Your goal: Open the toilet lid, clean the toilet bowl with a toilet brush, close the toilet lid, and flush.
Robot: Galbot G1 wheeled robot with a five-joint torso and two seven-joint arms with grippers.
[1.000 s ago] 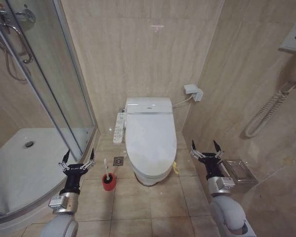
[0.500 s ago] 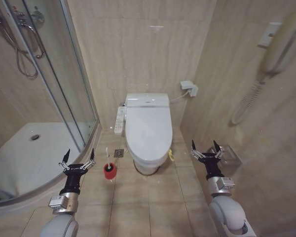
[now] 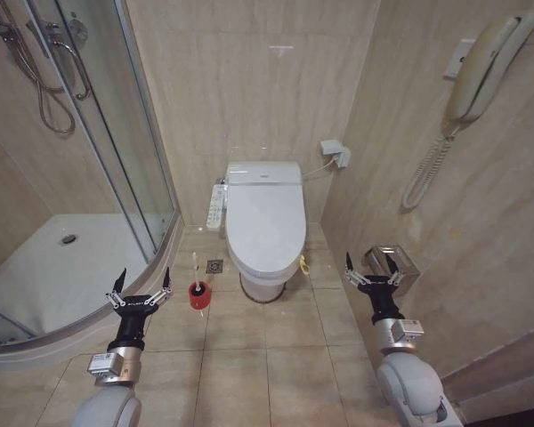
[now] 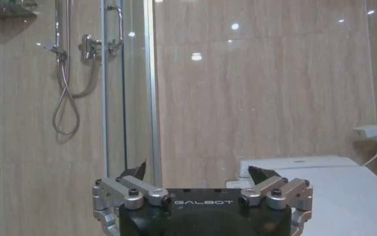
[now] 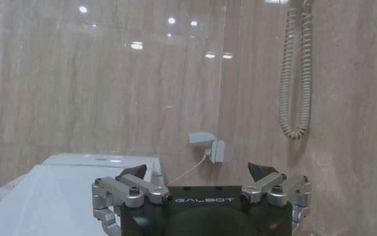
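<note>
The toilet lid [image 3: 265, 222] is down over the toilet against the back wall, so the toilet bowl is hidden; a yellow strap [image 3: 303, 265] hangs at its right edge. Left of the toilet base, the toilet brush [image 3: 196, 269] stands with its white handle in a small red cup [image 3: 198, 295] on the floor. My left gripper [image 3: 141, 283] is open, held low at the near left, short of the brush. My right gripper [image 3: 371, 269] is open at the near right by the wall. The lid also shows past the left gripper [image 4: 200, 173] as a white surface [image 4: 345, 196], and beside the right gripper [image 5: 198, 171] [image 5: 57, 196].
A curved glass shower enclosure [image 3: 116, 151] and its white tray [image 3: 62, 267] take up the left. A wall phone with coiled cord [image 3: 481, 67] and a paper holder [image 3: 393, 263] hang on the right wall. A control panel [image 3: 217, 206] sits at the toilet's left. Tiled floor lies in front.
The whole head view has shifted: the toilet and brush look smaller and farther, and more floor and right wall show. Both grippers stay open in the same pose.
</note>
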